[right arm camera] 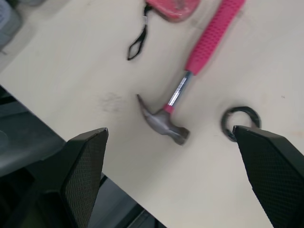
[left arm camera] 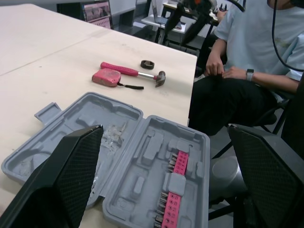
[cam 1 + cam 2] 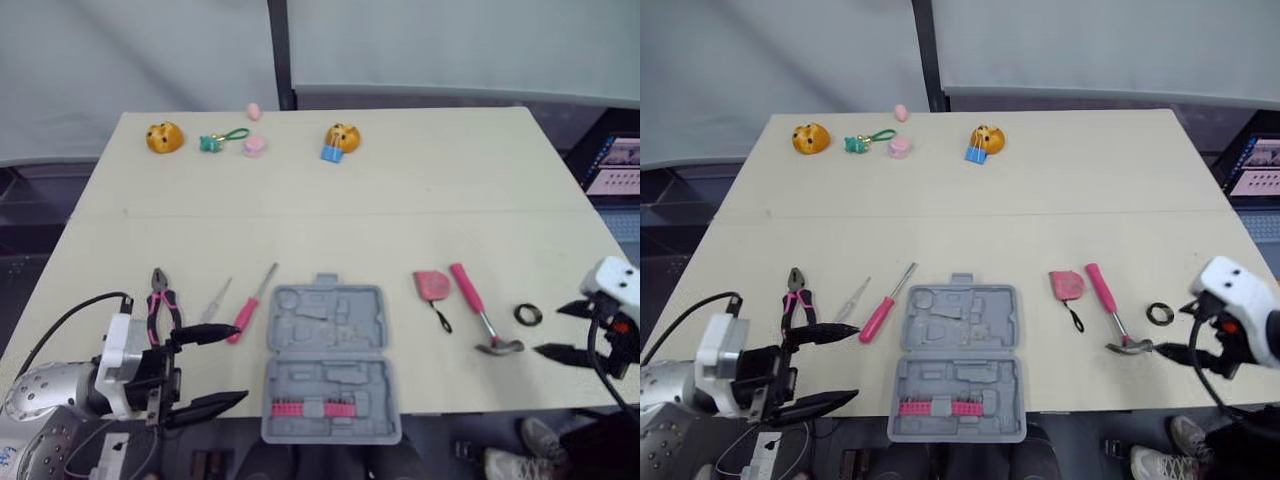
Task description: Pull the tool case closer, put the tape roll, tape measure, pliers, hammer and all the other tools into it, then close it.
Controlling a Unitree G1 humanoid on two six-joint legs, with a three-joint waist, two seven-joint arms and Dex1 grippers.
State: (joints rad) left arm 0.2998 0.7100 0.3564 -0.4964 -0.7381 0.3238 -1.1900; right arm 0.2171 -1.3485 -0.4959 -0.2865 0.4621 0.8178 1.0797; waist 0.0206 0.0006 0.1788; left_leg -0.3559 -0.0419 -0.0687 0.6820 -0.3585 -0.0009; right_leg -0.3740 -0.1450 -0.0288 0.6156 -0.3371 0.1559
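Observation:
The grey tool case [image 3: 328, 360] lies open at the table's front edge, with a pink bit strip in its near half. Left of it are the pink-handled pliers [image 3: 160, 300], a thin clear-handled driver [image 3: 215, 300] and a pink screwdriver [image 3: 250, 305]. To its right lie the pink tape measure [image 3: 432, 285], the pink-handled hammer [image 3: 480, 310] and the black tape roll [image 3: 527, 314]. My left gripper [image 3: 240, 362] is open and empty beside the case's left edge. My right gripper [image 3: 548, 330] is open just right of the hammer head [image 1: 164, 121] and tape roll [image 1: 240, 123].
Small toys line the far side of the table: two orange plush figures [image 3: 164, 137] [image 3: 342, 138], a green keyring [image 3: 220, 140] and pink pieces [image 3: 255, 146]. A laptop [image 3: 615, 165] sits off the right. A seated person [image 2: 247, 61] is beside the table's front right corner.

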